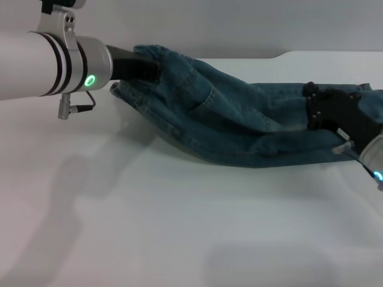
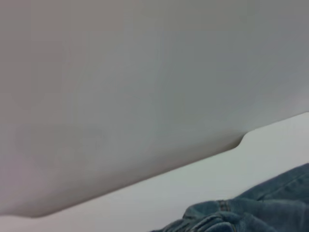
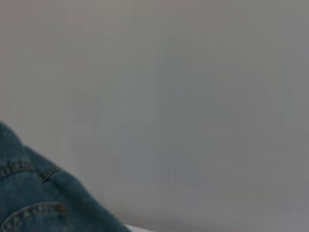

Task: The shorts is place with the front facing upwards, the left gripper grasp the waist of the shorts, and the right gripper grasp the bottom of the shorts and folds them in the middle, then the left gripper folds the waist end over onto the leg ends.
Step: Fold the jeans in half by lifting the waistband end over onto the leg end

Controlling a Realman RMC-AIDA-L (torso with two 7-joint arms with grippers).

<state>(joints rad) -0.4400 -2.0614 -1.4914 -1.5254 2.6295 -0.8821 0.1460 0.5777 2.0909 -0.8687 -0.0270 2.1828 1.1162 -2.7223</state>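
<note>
White table [image 1: 149, 227]: one shorts [image 1: 239, 125], two tools.

L gripper [image 1: 148, 64] tips buried in shorts [image 1: 239, 119] waist; R gripper [image 1: 317, 110] fingers hidden by denim.

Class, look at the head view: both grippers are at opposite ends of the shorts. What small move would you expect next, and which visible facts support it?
Probably both grippers carry the lifted edge toward the robot and lay it down, completing the middle fold. The left gripper is at the waist end of the shorts and the right gripper at the leg end; the far edge is raised off the table and the denim sags between them, not yet flat.
</note>
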